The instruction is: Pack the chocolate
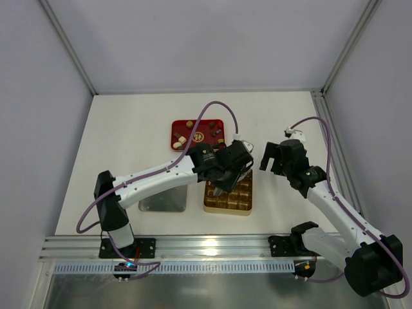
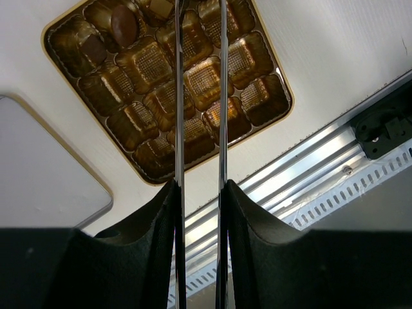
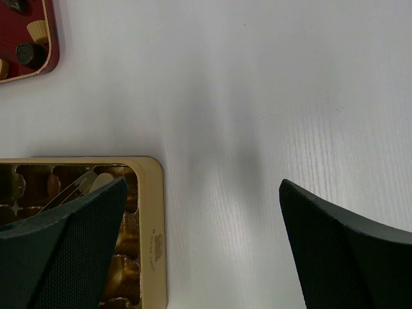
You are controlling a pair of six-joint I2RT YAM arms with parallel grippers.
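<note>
The left hand point(image 2: 200, 190) was closed on a pair of thin metal tweezers point(image 2: 179, 96), its fingers pressing the outside of each blade. The blades ran side by side with a narrow gap between them. They reached out over the gold tin point(image 2: 264, 96), and their tips ran out of the wrist view, so I could not tell whether they gripped anything. Some of the chocolate point(image 1: 182, 140) lay loose in the red tray point(image 1: 175, 129) at the far side of the tin, dark, tan and cream pieces together. Two dark pieces point(image 2: 123, 26) sat in neighbouring cells at one corner of the tin, with a tan square piece in a cell beside them, and the other cells in sight around them were bare. The right hand point(image 3: 203, 187) hung over bare desk point(image 1: 129, 141) just beside the tin, its fingers wide apart with nothing between them. A pale flat panel point(image 2: 45, 167) with a gold edge lay on the desk on the tin's other side.
</note>
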